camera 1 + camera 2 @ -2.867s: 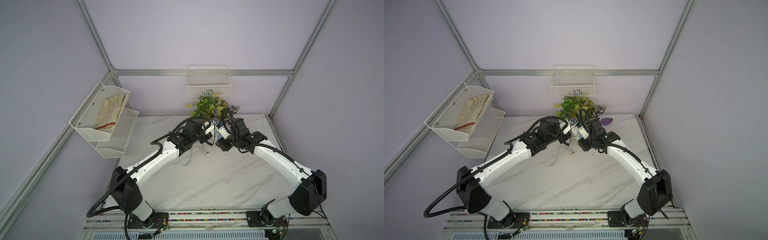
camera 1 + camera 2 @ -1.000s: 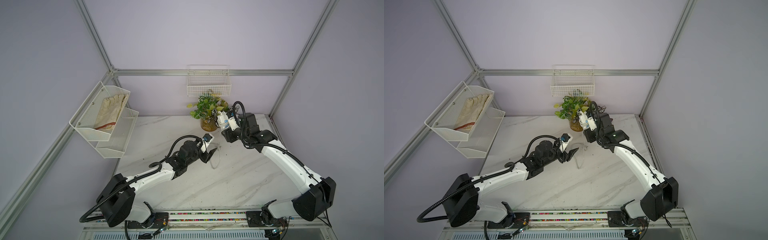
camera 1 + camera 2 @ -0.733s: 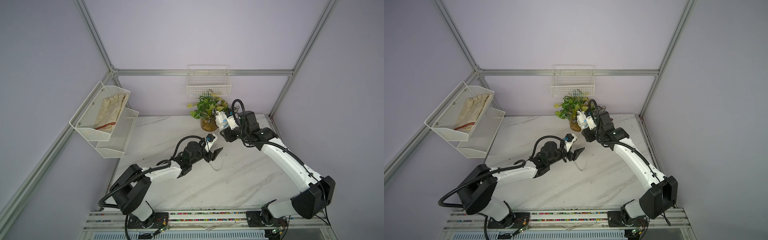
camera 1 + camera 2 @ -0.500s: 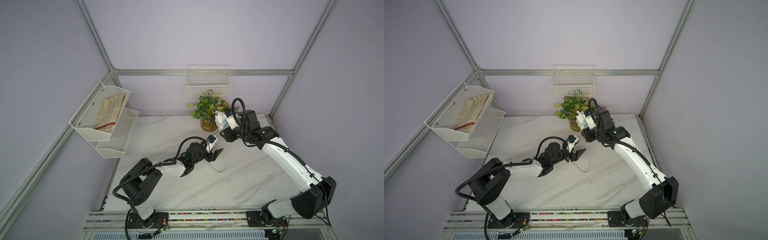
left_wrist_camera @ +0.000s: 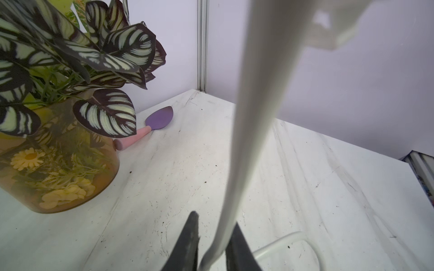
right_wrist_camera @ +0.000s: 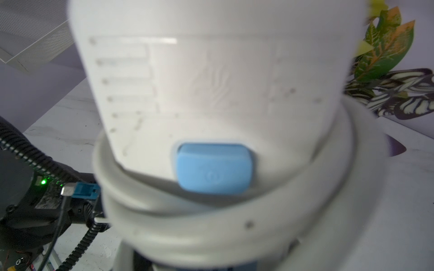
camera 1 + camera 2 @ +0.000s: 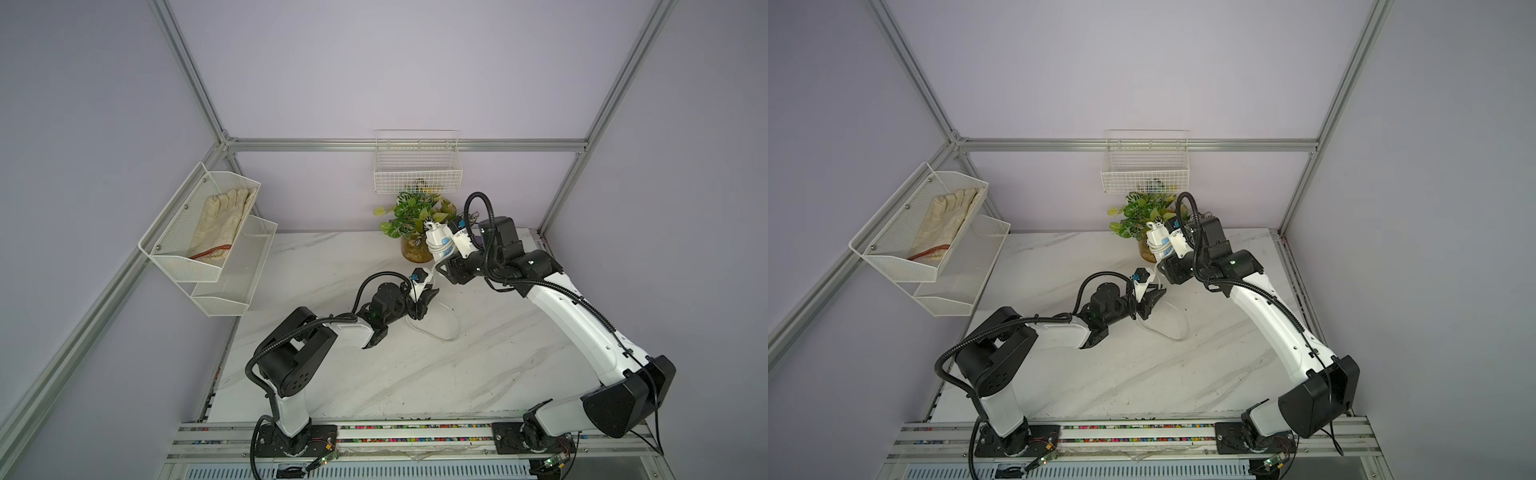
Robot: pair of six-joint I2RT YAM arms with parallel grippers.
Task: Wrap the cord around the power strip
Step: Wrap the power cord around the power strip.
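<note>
A white, grey-veined marble tabletop [image 7: 374, 374] sits inside smooth lilac walls framed by aluminium posts, with a slotted metal rail [image 7: 415, 440] along its near edge. On the left wall hang two white mesh shelves [image 7: 216, 286], and the upper one holds a cream fabric glove [image 7: 224, 220]. The table's left side and near half lie open.

Mid-table, the left gripper [image 5: 215, 220] pinches the pale grey-white rubbery cord [image 5: 254, 117] between its black tapered fingers. The cord rises taut from them, and a slack loop lies on the marble just beside. On the back wall a white wire basket [image 7: 417, 174] hangs above a striped-leaf plant in an amber glass pot [image 5: 58, 164], with a purple spatula [image 5: 159, 119] beside it.

Further right, the right gripper [image 7: 448, 249] clamps the small white plastic power strip [image 6: 211, 82], which is held off the table in front of the plant. Cord coils ring it below its blue button [image 6: 213, 169].
</note>
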